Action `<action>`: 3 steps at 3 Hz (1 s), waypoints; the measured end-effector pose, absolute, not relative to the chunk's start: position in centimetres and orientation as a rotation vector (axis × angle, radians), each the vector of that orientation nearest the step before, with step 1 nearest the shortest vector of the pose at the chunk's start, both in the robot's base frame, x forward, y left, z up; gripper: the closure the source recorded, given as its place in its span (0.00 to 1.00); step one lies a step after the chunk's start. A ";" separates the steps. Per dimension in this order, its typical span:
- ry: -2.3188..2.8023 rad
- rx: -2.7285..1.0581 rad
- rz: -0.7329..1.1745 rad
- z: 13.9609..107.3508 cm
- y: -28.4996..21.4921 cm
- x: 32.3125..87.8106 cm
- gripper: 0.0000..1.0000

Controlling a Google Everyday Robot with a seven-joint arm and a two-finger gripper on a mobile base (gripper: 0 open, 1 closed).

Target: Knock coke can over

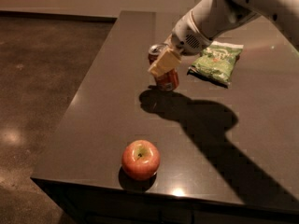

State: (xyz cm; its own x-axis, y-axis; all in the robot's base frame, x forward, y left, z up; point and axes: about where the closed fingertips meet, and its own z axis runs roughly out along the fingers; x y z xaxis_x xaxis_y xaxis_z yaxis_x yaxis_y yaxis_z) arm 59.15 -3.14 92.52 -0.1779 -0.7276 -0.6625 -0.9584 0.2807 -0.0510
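Observation:
The coke can [167, 80], red-orange with a silver top, is held in my gripper just above the dark table [103, 125]. It leans with its top toward the left. My gripper [164, 62] is right at the can's upper half, its tan pad in front of the can and covering its middle. The white arm reaches in from the upper right. The can's shadow lies on the table just below it.
A green chip bag [217, 61] lies to the right of the can. A red-yellow apple [140, 159] sits near the table's front edge. The table's left edge drops to a brown floor [42, 78].

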 end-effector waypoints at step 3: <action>2.134 -1.891 0.257 89.7 -4.4 56.8 1.00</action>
State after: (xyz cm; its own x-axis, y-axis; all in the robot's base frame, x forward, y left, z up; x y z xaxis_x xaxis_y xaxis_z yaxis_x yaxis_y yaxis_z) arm 56.84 -4.43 89.73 -0.1060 -0.9410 -0.3215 -0.9904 0.1287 -0.0503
